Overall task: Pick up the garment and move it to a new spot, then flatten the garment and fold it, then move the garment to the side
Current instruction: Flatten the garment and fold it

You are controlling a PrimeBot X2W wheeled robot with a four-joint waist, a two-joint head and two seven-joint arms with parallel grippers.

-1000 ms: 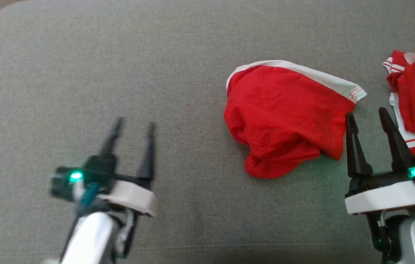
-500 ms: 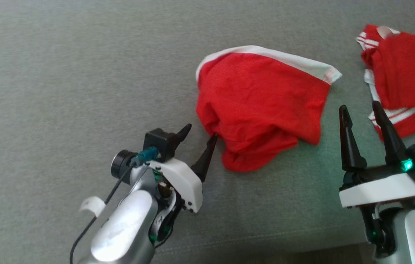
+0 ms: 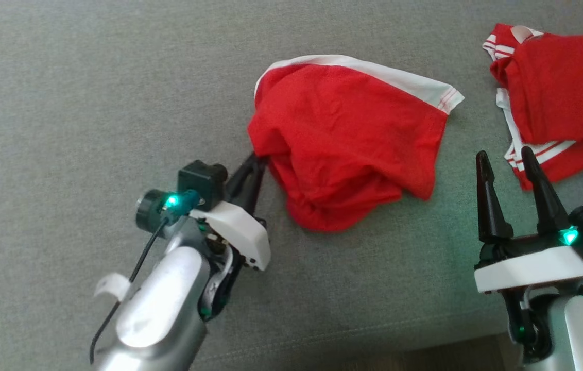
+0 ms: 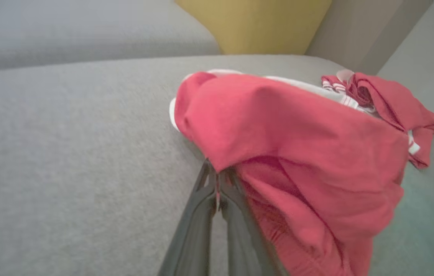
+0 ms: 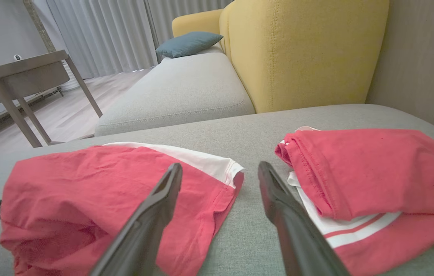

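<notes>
- Red garment (image 3: 348, 139) lay crumpled, its edge pinched in the closed left end effector (image 3: 256, 161).
- Right end effector (image 3: 503, 153) gaped empty; moving, flattening and folding apparently all to come.

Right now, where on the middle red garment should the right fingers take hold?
Its white-banded right corner, from the right: it juts out flat on the cushion, nearest the open right fingers and opposite the left fingers shut on the garment.
</notes>
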